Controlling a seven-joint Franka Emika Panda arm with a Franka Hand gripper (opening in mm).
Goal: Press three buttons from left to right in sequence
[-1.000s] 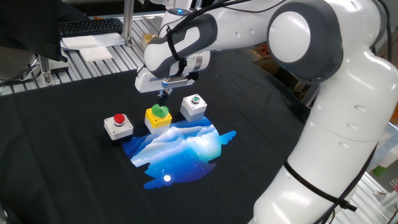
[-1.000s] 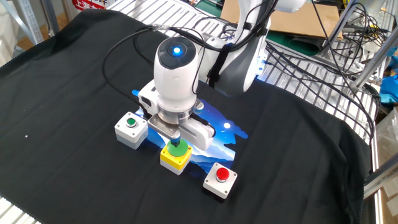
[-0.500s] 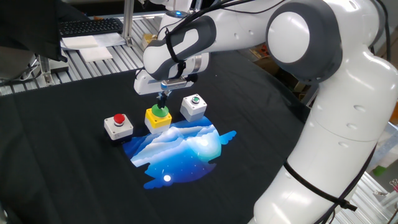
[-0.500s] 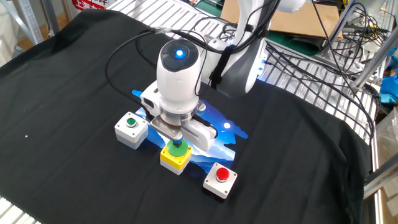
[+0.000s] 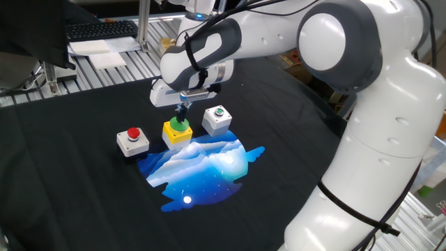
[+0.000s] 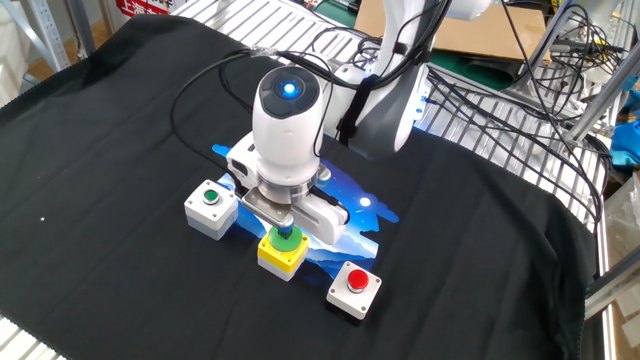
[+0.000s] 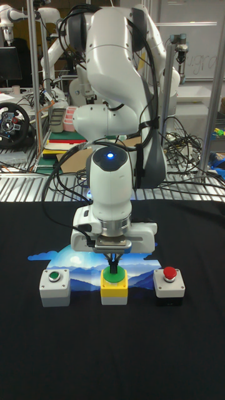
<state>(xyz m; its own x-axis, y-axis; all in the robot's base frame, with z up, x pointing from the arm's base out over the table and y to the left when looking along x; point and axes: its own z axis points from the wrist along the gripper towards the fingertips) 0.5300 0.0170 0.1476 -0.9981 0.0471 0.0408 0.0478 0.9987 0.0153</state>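
Observation:
Three buttons sit in a row on the black cloth. The red cap on a white box (image 5: 132,139) (image 6: 355,285) (image 7: 169,284) is at one end. The big green dome on a yellow box (image 5: 178,131) (image 6: 283,250) (image 7: 114,285) is in the middle. The small green cap on a white box (image 5: 217,118) (image 6: 211,207) (image 7: 54,287) is at the other end. My gripper (image 5: 182,115) (image 6: 286,229) (image 7: 113,262) points straight down over the middle button. Its dark fingers are shut together, tips at the top of the green dome.
A blue and white printed patch (image 5: 202,164) lies on the cloth right beside the buttons. The arm's large white body (image 5: 376,139) fills the right side. A keyboard and papers (image 5: 101,31) lie beyond the cloth, and cables (image 6: 520,90) run along the metal table edge.
The gripper has shifted only slightly while staying over the green dome of the yellow box. The three buttons have not moved.

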